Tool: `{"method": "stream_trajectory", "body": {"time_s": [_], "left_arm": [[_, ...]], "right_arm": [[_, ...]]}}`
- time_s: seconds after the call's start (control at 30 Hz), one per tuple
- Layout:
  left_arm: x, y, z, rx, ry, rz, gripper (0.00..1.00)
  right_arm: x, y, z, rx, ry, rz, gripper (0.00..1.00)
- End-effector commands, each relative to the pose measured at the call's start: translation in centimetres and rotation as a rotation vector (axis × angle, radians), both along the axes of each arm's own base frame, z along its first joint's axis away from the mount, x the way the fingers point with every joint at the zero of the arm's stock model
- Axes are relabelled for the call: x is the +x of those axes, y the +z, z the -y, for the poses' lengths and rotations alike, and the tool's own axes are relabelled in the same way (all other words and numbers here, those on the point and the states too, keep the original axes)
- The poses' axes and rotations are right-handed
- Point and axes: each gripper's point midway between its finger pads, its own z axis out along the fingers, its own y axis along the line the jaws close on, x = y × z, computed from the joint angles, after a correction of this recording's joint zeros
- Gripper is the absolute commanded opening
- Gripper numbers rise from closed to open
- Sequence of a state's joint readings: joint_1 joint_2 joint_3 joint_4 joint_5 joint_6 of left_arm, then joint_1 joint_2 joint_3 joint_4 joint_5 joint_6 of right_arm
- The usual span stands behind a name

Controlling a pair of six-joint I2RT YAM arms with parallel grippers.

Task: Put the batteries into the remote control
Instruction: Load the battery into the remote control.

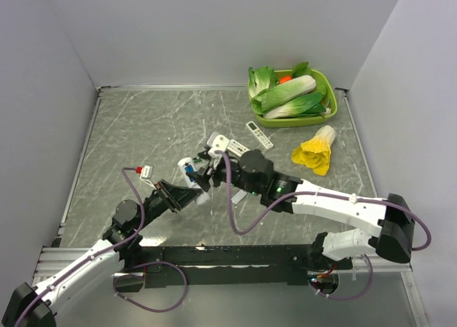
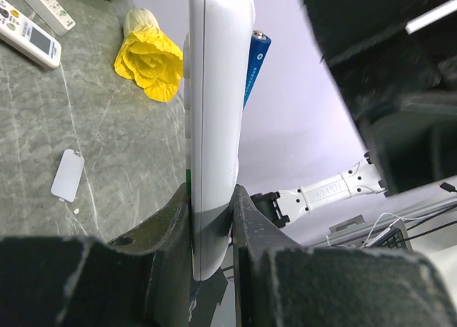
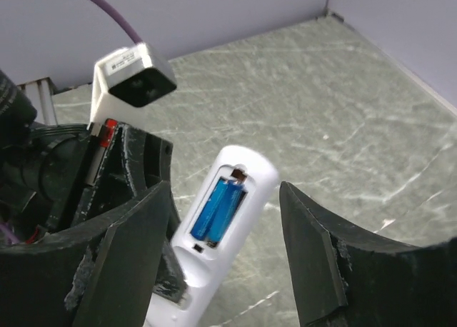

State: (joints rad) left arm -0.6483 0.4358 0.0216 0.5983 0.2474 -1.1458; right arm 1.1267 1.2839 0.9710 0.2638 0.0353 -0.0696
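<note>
My left gripper (image 2: 213, 213) is shut on the lower end of the slim white remote control (image 2: 214, 120) and holds it up off the table, edge-on in the left wrist view. In the right wrist view the remote (image 3: 251, 171) shows its open back, with the two blue batteries (image 3: 220, 209) lying side by side in the compartment. In the left wrist view one blue battery (image 2: 257, 66) stands out from the back at a slant. My right gripper (image 3: 223, 191) is open, one jaw on each side of the remote's battery end, not touching it. In the top view both grippers meet at the remote (image 1: 186, 161).
A small white cover plate (image 2: 67, 175) lies flat on the table. Two longer white remotes (image 2: 28, 36) lie further back. A yellow toy vegetable (image 1: 314, 151) lies at the right, and a green tray (image 1: 330, 106) of leafy vegetables stands at the back right.
</note>
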Motion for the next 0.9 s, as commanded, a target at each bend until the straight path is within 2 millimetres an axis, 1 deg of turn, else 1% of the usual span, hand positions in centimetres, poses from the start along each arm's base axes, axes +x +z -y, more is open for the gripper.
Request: {"method": "stream_trajectory", "body": {"time_s": [0.0,0.07,0.13,0.2,0.27,0.3,0.37,0.5,0.53,0.57,0.6,0.67,0.7,0.87], "left_arm": [[-0.7,-2.5,-0.1,0.014,-0.025,-0.006,0.01],[-0.9,-2.4,0.0,0.017,-0.036,0.002,0.01],[-0.9,-2.3,0.1,0.02,-0.041,0.004,0.01],[-1.0,-2.2,0.2,0.025,-0.049,0.009,0.01],[-1.1,-2.0,0.3,0.029,-0.058,0.017,0.01],[-1.1,-2.0,0.4,0.032,-0.062,0.02,0.01],[-1.1,-2.0,0.5,0.036,-0.068,0.02,0.01],[-1.3,-1.7,0.7,0.036,-0.084,0.029,0.01],[-1.3,-1.8,0.7,0.039,-0.085,0.027,0.01],[-1.3,-1.7,0.8,0.038,-0.087,0.029,0.01],[-1.3,-1.7,0.8,0.039,-0.088,0.03,0.01],[-1.3,-1.6,0.8,0.039,-0.092,0.035,0.01],[-1.4,-1.6,0.8,0.04,-0.093,0.036,0.01],[-1.5,-1.5,0.9,0.046,-0.102,0.05,0.01]], "right_arm": [[-1.0,4.1,1.7,0.016,0.153,0.104,0.72],[-1.2,4.1,2.3,0.014,0.223,0.119,0.72],[-1.4,3.6,2.7,-0.018,0.286,0.164,0.72],[-2.2,2.9,2.8,-0.055,0.379,0.216,0.72],[-3.3,2.6,2.6,-0.058,0.474,0.259,0.72],[-3.7,2.3,2.5,-0.078,0.517,0.32,0.72],[-4.4,1.9,2.3,-0.089,0.582,0.378,0.72],[-3.7,1.6,1.8,-0.108,0.598,0.425,0.69],[-3.6,1.0,1.6,-0.12,0.606,0.412,0.66],[-3.5,0.8,1.6,-0.126,0.612,0.407,0.59],[-3.4,1.0,1.5,-0.123,0.62,0.411,0.55],[-2.9,0.4,1.1,-0.138,0.619,0.39,0.49],[-2.4,0.2,1.0,-0.146,0.609,0.383,0.49],[-1.4,-0.4,0.6,-0.158,0.592,0.371,0.45]]}}
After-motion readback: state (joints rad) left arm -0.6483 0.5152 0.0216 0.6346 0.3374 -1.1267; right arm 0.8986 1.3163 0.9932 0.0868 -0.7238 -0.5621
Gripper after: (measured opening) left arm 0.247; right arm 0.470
